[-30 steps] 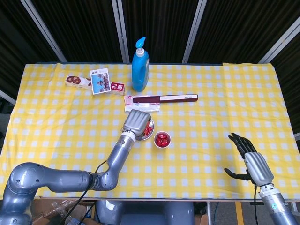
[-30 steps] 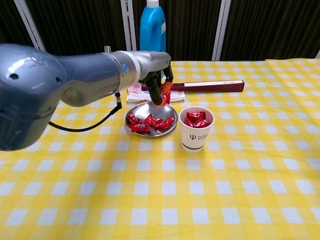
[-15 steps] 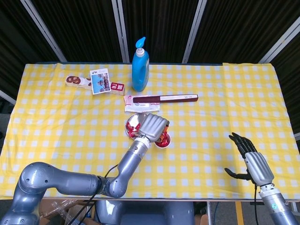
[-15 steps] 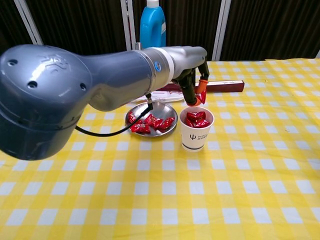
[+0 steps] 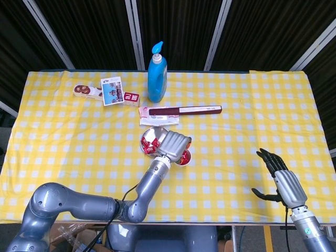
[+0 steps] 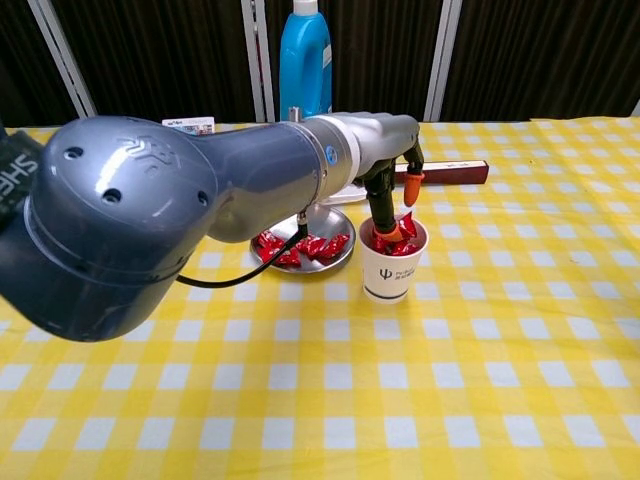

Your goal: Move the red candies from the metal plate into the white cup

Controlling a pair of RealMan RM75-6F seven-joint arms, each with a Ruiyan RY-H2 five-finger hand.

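The metal plate (image 5: 144, 140) (image 6: 341, 259) sits mid-table with several red candies (image 5: 152, 145) (image 6: 300, 245) on it. Right beside it stands the white cup (image 5: 183, 159) (image 6: 392, 270), which holds red candies (image 6: 384, 243). My left hand (image 5: 176, 144) (image 6: 392, 200) hangs over the cup, fingertips (image 6: 388, 232) dipped to its rim. It lets go of one red candy (image 6: 407, 222) just inside the cup's mouth. In the head view the hand hides most of the cup. My right hand (image 5: 281, 181) hovers near the front right edge of the table, fingers spread and empty.
A blue pump bottle (image 5: 157, 73) (image 6: 305, 60) stands behind the plate. A long dark-red box (image 5: 184, 110) (image 6: 450, 172) and a white packet (image 5: 159, 119) lie between bottle and plate. Snack packets (image 5: 107, 92) lie at the back left. Yellow checked cloth covers the table.
My left hand carried a red candy from above the plate to the right, then lowered it into the cup's mouth. The right hand stayed still.
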